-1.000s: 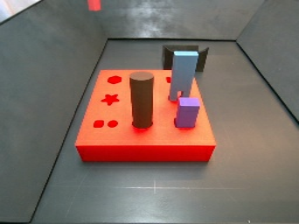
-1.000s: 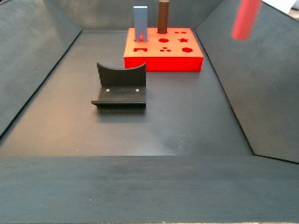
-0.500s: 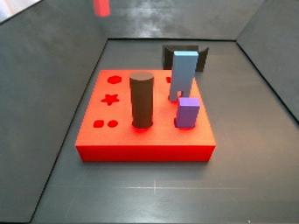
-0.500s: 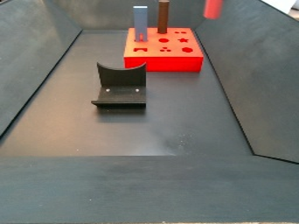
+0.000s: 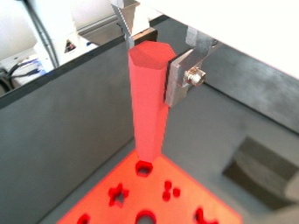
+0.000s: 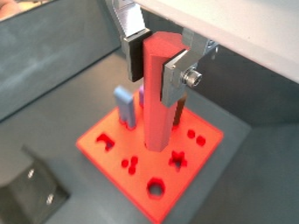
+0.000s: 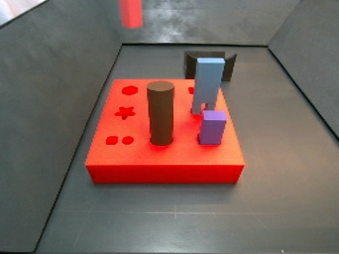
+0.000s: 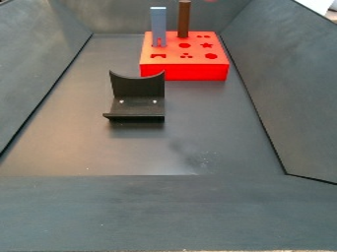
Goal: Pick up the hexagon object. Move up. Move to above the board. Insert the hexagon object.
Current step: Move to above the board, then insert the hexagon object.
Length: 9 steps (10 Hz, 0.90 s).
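Note:
The hexagon object (image 5: 147,105), a tall slender red prism, hangs upright between my gripper's (image 5: 153,61) silver fingers (image 5: 180,77). It also shows in the second wrist view (image 6: 160,96), held by my gripper (image 6: 155,66) high above the board (image 6: 111,153). The board (image 5: 117,206) lies under the prism's lower end, with star, round and hexagon holes showing. In a side view only the prism's blurred lower end (image 7: 133,12) shows at the top, above and behind the board (image 7: 166,169). The board also shows in the second side view (image 8: 198,69), where the prism and gripper are out of view.
A dark brown cylinder (image 7: 161,112), a light blue block (image 7: 208,84) and a purple block (image 7: 212,127) stand in the board. The fixture (image 8: 136,96) stands on the dark floor in front of the board, and shows in both wrist views (image 5: 267,171) (image 6: 30,191). Grey walls enclose the floor.
The held hexagon object has moved sideways toward the board: to the right along the top of one side view, and leftward and out of the top of the second side view.

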Available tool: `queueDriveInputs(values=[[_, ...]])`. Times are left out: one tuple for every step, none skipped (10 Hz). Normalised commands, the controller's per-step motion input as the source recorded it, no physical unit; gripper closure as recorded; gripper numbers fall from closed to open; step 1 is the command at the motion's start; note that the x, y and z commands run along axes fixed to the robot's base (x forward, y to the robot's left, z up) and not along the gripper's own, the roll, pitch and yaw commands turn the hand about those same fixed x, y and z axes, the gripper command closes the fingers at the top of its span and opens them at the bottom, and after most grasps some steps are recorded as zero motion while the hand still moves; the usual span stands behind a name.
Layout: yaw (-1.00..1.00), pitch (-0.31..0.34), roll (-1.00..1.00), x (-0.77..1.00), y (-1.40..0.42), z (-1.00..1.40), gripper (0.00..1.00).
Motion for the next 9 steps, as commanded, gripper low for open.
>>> queueDriveInputs(values=[[0.0,0.159,0.01,0.61,-1.0,0.18,1.0],[0.0,0.158,0.01,0.51,-0.81,0.16,1.0],[0.01,0.129,0.03,0.27,-0.36,0.08,1.0],[0.01,0.105,0.04,0.19,-0.25,0.06,1.0],[0.03,0.0,0.0,0.0,0.09,0.0,1.0],[0.09,0.0,0.1,-0.12,0.37,-0.13,1.0],[0.01,0.001,0.1,-0.41,0.66,-0.27,1.0],[0.08,-0.001,0.09,-0.65,0.78,-0.4,1.0],[0.04,-0.043,0.05,-0.72,0.83,-0.52,1.0]])
